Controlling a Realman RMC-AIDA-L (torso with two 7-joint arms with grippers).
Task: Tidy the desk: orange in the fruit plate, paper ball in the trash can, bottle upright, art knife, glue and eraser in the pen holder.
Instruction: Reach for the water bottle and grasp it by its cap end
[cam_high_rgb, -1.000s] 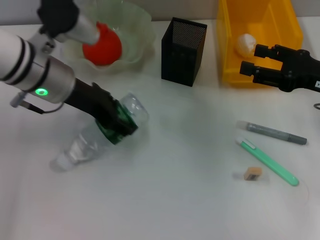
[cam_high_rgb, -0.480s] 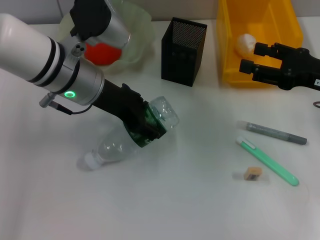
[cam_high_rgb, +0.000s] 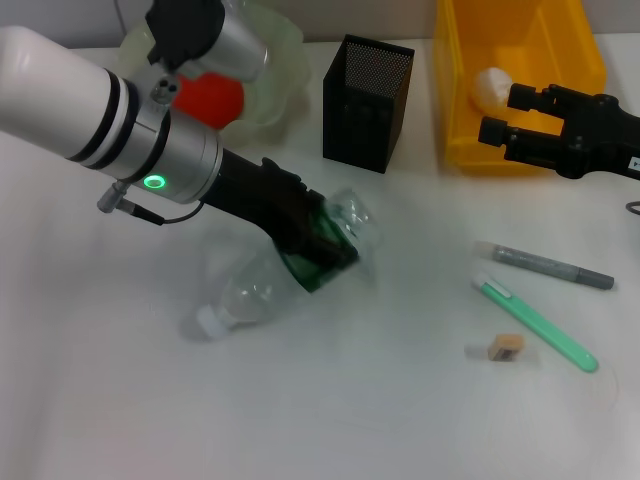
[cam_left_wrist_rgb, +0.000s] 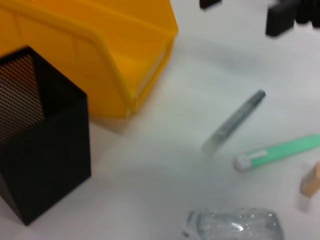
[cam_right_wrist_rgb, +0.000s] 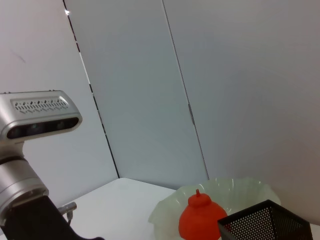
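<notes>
Big yellow trash can (cam_high_rgb: 520, 90) upper right of the head view, paper ball (cam_high_rgb: 491, 87) already sitting inside. Fruit plate (cam_high_rgb: 270, 60) upper left with the orange (cam_high_rgb: 212, 98) in it, half hidden behind the left arm. Black pen holder (cam_high_rgb: 366, 102) top centre, nothing visible inside.

Then the bottle (cam_high_rgb: 285, 275), centre-left on the counter (cam_high_rgb: 350, 400), tilted with the cap end low toward lower left and the base raised. Left claw (cam_high_rgb: 315, 245) clamped around the green-label band, so a mid-body hold. Looks empty: light, thin-walled, probably squashy and a bit slick, so gripping at the label seems sensible, but could dent or spin when tipped up onto its base.

Right claw (cam_high_rgb: 505, 115) hovering at the front wall of the trash can, fingers spread, nothing in them.

Smaller stuff lower right: grey stick (cam_high_rgb: 553, 266), green art knife (cam_high_rgb: 538, 324), and the tiny eraser (cam_high_rgb: 505, 347) just beside it. Stiff and light, though the eraser looks fiddly to pinch.

Plain white matte counter, pale panelled wall behind.
</notes>
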